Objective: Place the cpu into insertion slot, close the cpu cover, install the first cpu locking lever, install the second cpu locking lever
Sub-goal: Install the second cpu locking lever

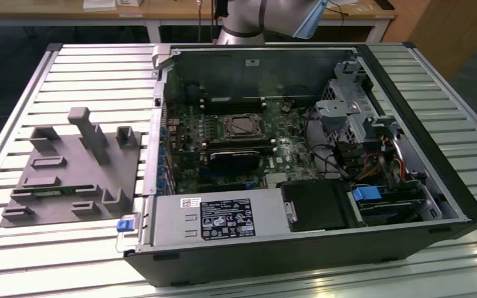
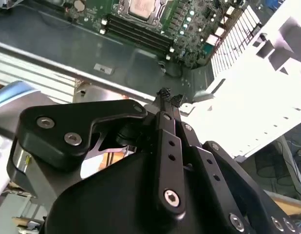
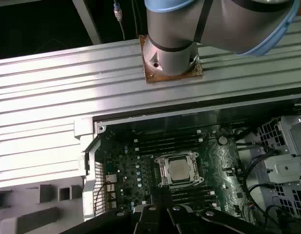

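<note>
Chip [image 3: 178, 168] first: you'll find it lying flat in the socket [image 3: 161, 170], a small square with a dull silver-grey top, paler than everything around it. A black-and-metal rim frames it on all four sides. From these views you can't tell whether that bright frame is the cover [image 3: 197, 170] folded down over the chip or only the socket's own edge. The socket sits near the middle of the green board [image 3: 126, 175] inside the open computer case [image 1: 247, 65], with rows of long dark slots just beside it. The case lies on its side on the ribbed metal table [image 1: 97, 68]. Your claw [image 2: 169, 96] hangs above the case, well apart from the chip and touching nothing. In the second wrist view its two black fingers [image 2: 165, 131] are drawn together at the tips with nothing between them. On the exterior view's left, a grey block with posts and pockets [image 1: 64, 180] rests on the table beside the case.
</note>
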`<state>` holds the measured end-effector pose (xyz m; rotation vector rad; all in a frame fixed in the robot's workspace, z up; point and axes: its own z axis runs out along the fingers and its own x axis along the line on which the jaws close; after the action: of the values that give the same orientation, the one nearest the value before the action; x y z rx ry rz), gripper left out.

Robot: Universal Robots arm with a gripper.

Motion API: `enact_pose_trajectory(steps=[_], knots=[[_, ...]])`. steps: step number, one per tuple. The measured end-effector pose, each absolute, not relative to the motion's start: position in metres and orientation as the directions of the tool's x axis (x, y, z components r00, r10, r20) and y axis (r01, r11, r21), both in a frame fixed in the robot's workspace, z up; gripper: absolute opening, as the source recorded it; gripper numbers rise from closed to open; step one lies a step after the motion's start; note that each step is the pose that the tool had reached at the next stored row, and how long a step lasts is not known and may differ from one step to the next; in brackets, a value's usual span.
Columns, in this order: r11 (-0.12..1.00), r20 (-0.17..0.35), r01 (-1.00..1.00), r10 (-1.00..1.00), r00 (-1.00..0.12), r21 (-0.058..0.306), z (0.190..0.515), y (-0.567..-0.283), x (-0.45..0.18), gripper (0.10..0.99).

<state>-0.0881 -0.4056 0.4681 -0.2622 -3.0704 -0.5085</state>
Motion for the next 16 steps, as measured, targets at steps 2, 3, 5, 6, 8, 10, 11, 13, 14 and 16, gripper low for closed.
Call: enact_pose_trajectory(steps=[2, 3, 5, 6, 8, 10, 11, 13, 14, 16], knots=[[0.933, 0.045, 0.168, 0.162, -0.986, 0.319, 0.477, -0.406, -0.088, 0.102], [0.933, 0.045, 0.168, 0.162, -0.986, 0.319, 0.482, -0.406, -0.088, 0.102], [0.933, 0.045, 0.168, 0.162, -0.986, 0.319, 0.491, -0.406, -0.088, 0.102], [0.933, 0.045, 0.168, 0.162, -0.986, 0.319, 0.491, -0.406, -0.088, 0.102], [0.933, 0.045, 0.168, 0.162, -0.986, 0.319, 0.488, -0.406, -0.088, 0.102], [0.933, 0.045, 0.168, 0.162, -0.986, 0.319, 0.486, -0.406, -0.088, 0.102], [0.933, 0.045, 0.168, 0.162, -0.986, 0.319, 0.486, -0.406, -0.088, 0.102], [0.933, 0.045, 0.168, 0.162, -0.986, 0.319, 0.486, -0.406, -0.088, 0.102], [0.933, 0.045, 0.168, 0.162, -0.986, 0.319, 0.486, -0.406, -0.088, 0.102], [0.933, 0.045, 0.168, 0.162, -0.986, 0.319, 0.486, -0.406, -0.088, 0.102]])
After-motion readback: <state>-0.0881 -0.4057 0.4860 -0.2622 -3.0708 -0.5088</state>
